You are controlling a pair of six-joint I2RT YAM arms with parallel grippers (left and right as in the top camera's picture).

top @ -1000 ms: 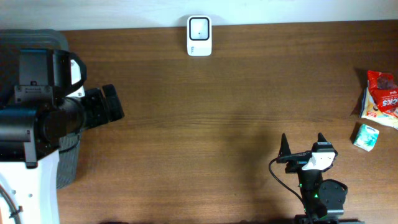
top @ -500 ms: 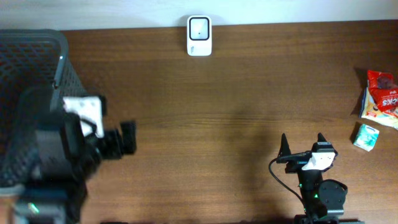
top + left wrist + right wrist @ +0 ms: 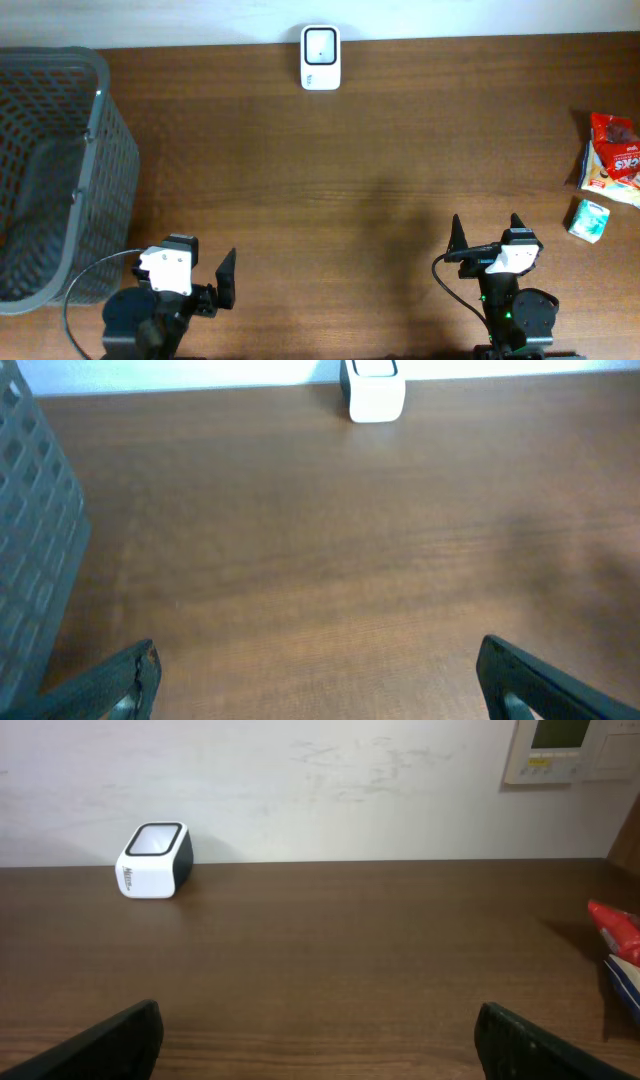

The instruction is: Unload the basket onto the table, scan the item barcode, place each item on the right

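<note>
with left gripper [image 3: 205, 283] and right gripper [image 3: 487, 228] spread empty, we'd pinch the right-hand box [image 3: 588, 220], likely light and stiff, across its flat sides.

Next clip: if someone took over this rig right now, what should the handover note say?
Left gripper: open, empty, raised at the front left beside the basket.
Right gripper: open, empty, at the front right.
Scanner: far edge, centre.
Snack bag and small carton: at the right edge, neither one held.
Done: nothing picked up.
Left: grasp an item and present its barcode to the scanner.
</note>
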